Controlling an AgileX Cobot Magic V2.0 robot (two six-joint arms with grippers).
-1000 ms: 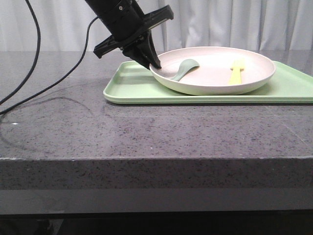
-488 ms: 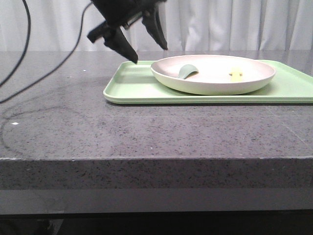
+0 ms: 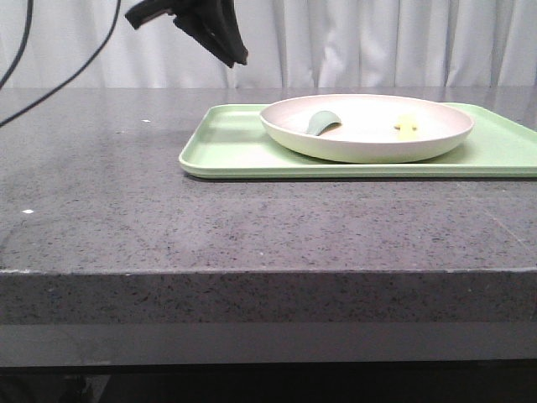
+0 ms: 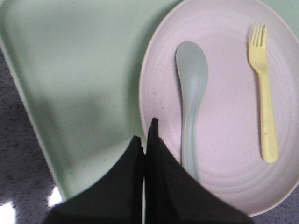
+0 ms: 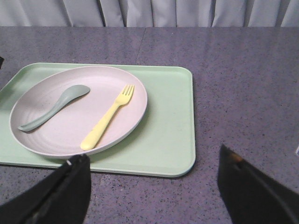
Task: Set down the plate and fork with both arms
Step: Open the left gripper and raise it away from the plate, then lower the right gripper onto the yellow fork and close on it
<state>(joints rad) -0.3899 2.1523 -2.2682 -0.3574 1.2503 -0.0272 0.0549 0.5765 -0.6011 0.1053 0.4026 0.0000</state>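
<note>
The pale pink plate point(image 3: 361, 151) lies flat on the light green tray point(image 3: 226, 147). The small yellow fork point(image 3: 407, 124) lies in the plate's right half, beside a grey-green spoon point(image 3: 321, 122) in its left half. My left gripper point(image 3: 220, 38) hangs high above the tray's left end, shut and empty. In the left wrist view its tips point(image 4: 145, 130) stand over the plate point(image 4: 224, 70) rim, near the spoon point(image 4: 191, 93) and apart from the fork point(image 4: 263, 112). My right gripper point(image 5: 151, 154) is open and empty, near the tray's point(image 5: 168, 116) front edge, with the plate point(image 5: 70, 130) and fork point(image 5: 107, 119) beyond it.
The tray sits on a dark grey speckled stone table point(image 3: 101, 210), toward the back right. Black cables point(image 3: 50, 92) hang at the far left. White curtains point(image 3: 377, 42) close off the back. The spoon also shows in the right wrist view point(image 5: 53, 107).
My left gripper let go of the plate's left rim, opened, rose up and to the left, then shut. The plate settled flat on the tray.
</note>
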